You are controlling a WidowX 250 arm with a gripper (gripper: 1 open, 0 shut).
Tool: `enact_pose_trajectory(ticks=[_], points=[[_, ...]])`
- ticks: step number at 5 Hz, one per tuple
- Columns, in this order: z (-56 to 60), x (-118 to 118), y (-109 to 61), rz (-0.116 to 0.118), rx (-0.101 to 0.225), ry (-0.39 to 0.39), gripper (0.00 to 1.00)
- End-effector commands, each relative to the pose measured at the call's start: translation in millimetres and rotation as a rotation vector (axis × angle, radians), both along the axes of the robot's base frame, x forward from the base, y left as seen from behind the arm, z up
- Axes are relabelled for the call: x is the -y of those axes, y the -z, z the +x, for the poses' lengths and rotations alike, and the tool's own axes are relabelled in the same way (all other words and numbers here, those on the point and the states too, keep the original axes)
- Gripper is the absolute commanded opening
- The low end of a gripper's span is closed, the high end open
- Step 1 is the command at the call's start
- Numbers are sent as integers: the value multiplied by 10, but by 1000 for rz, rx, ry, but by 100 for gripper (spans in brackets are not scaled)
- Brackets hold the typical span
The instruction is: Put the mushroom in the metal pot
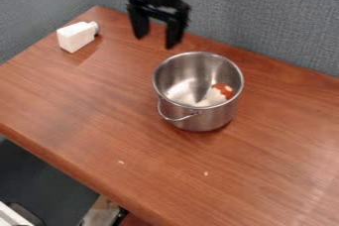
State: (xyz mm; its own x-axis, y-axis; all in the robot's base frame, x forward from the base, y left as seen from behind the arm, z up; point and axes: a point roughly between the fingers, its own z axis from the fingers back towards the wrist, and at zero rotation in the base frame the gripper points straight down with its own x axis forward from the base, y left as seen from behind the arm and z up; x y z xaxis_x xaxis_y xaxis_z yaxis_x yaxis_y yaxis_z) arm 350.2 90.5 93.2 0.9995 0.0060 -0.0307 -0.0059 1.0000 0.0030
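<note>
The metal pot [199,91] stands upright on the wooden table, its loop handle facing the front left. Inside it, against the right wall, lies the mushroom [224,91], its orange-red cap and a bit of pale stem showing. My gripper [157,30] hangs open above the table's back edge, up and to the left of the pot, with nothing between its black fingers.
A white rectangular bottle [78,37] lies near the table's back left corner, left of the gripper. The wooden table [119,111] ends in a front edge running diagonally at lower left. A grey wall stands behind.
</note>
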Motion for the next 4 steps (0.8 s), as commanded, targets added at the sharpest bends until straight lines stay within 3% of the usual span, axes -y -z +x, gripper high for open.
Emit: enact_pose_trajectory(ticks=[1, 2, 4], points=[[14, -21, -273, 36, 74, 24, 100], [-31, -86, -259, 38, 50, 20, 100], [23, -38, 97, -55, -21, -77, 100]])
